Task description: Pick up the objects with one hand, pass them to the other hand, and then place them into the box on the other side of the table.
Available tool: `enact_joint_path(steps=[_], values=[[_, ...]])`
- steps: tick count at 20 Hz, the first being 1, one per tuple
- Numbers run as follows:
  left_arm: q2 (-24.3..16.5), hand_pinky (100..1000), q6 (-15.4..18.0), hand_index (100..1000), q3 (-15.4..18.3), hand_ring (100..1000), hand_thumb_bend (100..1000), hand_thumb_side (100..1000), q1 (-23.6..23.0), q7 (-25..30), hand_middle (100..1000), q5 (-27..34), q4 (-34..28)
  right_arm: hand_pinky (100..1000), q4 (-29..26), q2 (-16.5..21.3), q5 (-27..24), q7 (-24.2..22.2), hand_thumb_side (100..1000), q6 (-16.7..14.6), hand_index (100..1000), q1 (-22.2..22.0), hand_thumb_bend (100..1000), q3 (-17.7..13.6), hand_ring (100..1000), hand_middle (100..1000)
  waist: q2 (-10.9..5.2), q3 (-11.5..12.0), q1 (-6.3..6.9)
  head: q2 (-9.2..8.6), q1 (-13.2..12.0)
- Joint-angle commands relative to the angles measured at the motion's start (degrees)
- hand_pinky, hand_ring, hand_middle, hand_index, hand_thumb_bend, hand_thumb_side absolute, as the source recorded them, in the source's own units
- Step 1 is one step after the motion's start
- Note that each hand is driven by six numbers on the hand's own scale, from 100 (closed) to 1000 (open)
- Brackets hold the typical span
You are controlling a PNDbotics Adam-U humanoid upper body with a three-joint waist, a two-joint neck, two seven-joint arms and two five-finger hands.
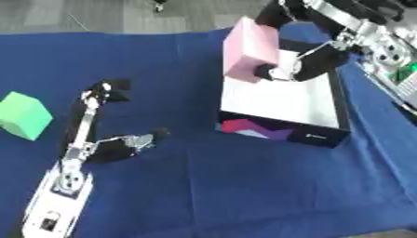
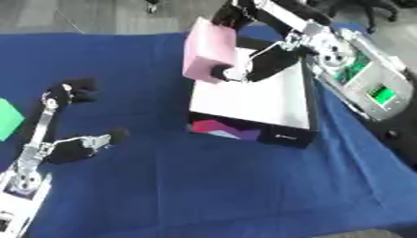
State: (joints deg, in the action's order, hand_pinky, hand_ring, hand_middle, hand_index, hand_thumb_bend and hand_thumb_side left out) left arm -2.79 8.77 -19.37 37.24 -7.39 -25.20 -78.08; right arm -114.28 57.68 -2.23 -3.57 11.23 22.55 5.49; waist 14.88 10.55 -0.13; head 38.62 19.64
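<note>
A pink block (image 1: 248, 49) hangs above the far left corner of the white-floored box (image 1: 281, 100), with my right hand (image 1: 306, 62) shut on it, fingers above and thumb below. The box has black walls and a pink and purple front panel (image 1: 252, 128). A green cube (image 1: 23, 115) sits on the blue cloth at the far left. My left hand (image 1: 102, 121) is held open above the cloth to the right of the green cube, fingertips pointing right, holding nothing.
The blue cloth (image 1: 204, 186) covers the table, its near edge at the bottom right. Grey floor lies beyond the far edge. My right arm's casing with green lights (image 2: 366, 83) runs along the right of the box.
</note>
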Motion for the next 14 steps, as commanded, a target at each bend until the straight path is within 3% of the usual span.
enact_joint_path(steps=[1, 7, 14], values=[[-1.27, 752, -0.36, 808, 0.51, 641, 845, 450, 0.27, -0.15, 674, 0.04, -1.62, 754, -0.31, 3.2, -0.53, 2.84, 100, 0.63, 623, -0.8, 496, -2.48, 586, 218, -2.45, -0.17, 0.78, -0.25, 0.81], [-1.27, 752, -0.56, 805, 0.4, 639, 841, 454, -0.21, 0.0, 672, 0.05, -1.89, 753, 1.73, 4.22, 0.04, 7.13, 100, 3.44, 624, -4.47, 502, -4.53, 585, 219, -2.32, -0.21, 1.04, -0.64, 1.82], [-1.05, 753, -0.45, 804, 0.31, 638, 843, 459, -0.25, 0.28, 671, -0.09, -1.89, 754, 8.28, 4.47, 2.79, 8.99, 100, 2.82, 622, -5.22, 508, -4.71, 586, 227, -2.09, 0.42, 1.15, -1.09, 3.3]])
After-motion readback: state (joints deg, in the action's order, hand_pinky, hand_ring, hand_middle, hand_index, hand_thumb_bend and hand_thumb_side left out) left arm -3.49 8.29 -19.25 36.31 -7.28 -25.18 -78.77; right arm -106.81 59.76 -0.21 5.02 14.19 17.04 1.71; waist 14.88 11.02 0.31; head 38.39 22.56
